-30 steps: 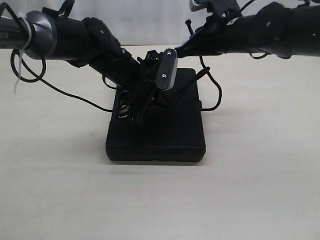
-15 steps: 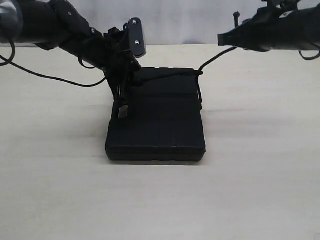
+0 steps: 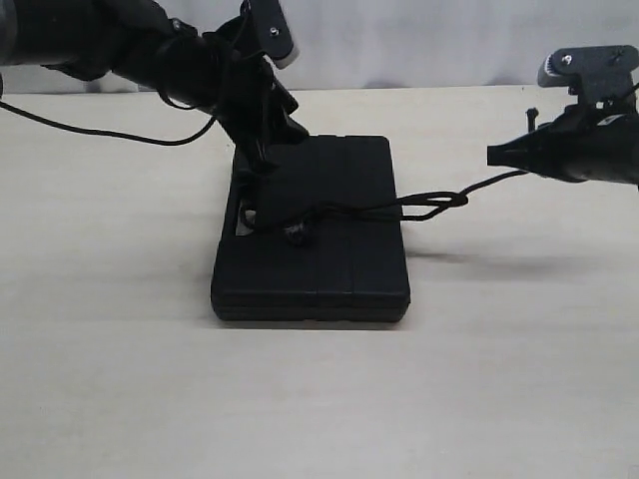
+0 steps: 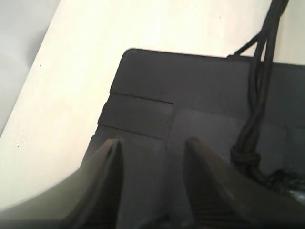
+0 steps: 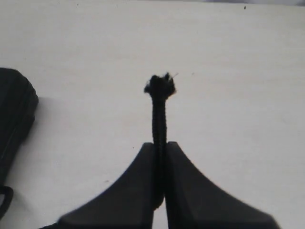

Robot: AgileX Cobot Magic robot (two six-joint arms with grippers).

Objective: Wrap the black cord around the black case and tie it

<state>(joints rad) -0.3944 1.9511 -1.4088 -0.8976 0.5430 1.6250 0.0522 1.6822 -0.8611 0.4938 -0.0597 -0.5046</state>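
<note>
The black case (image 3: 329,264) lies flat in the middle of the table. The black cord (image 3: 429,206) runs over its lid from a knotted bunch (image 3: 296,236) near the left side, off the right edge and up to my right gripper (image 3: 496,155). That gripper is shut on the black cord (image 5: 159,119), whose frayed tip (image 5: 160,86) sticks out past the fingers. My left gripper (image 3: 258,160) hovers over the case's far left corner. In its wrist view the left gripper (image 4: 152,141) is open over the lid (image 4: 190,90), with a cord knot (image 4: 245,155) beside it.
The beige table (image 3: 120,379) ends at a pale wall (image 3: 419,40) behind. A thin arm cable (image 3: 100,130) trails over the table at the far left. A corner of the case (image 5: 14,114) shows in the right wrist view.
My right gripper has pulled the cord end rightward and down, drawing the cord across the lid. My left gripper has drawn back from the middle of the case to its far left corner.
</note>
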